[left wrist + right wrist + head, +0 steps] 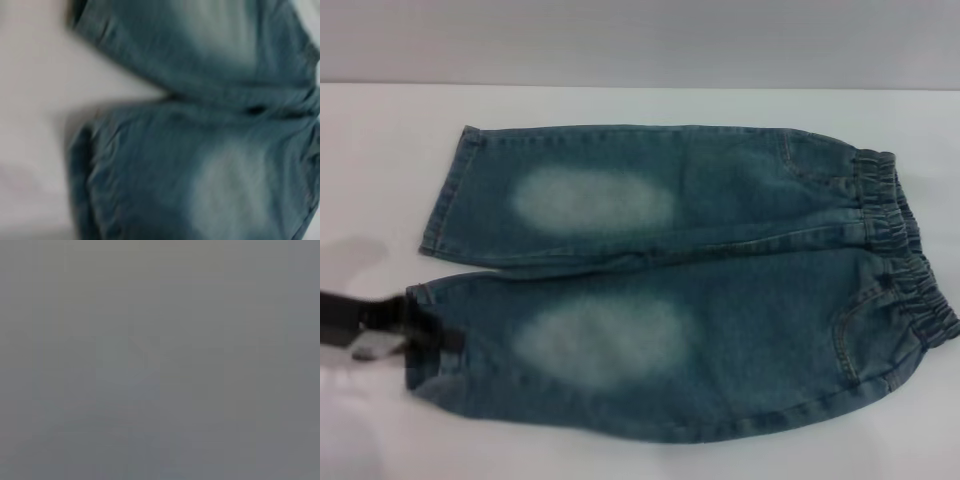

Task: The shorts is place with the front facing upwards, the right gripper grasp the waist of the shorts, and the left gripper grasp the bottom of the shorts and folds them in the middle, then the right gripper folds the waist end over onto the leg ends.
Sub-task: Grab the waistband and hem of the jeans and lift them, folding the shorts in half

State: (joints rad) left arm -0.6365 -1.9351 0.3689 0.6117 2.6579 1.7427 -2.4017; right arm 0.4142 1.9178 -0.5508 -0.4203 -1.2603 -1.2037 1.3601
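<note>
Left pincer (pixel 425 340) low, blurred

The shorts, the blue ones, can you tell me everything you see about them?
The shorts look like blue-green denim and lie flat and unfolded on the white table, front up. Each leg has a pale faded oval patch. The gathered elastic waist points to the robot's right, with curved stitched pockets next to it. The two straight hemmed leg ends point left. The left gripper is at the hem of the nearer leg; the right gripper is out of view.
</note>
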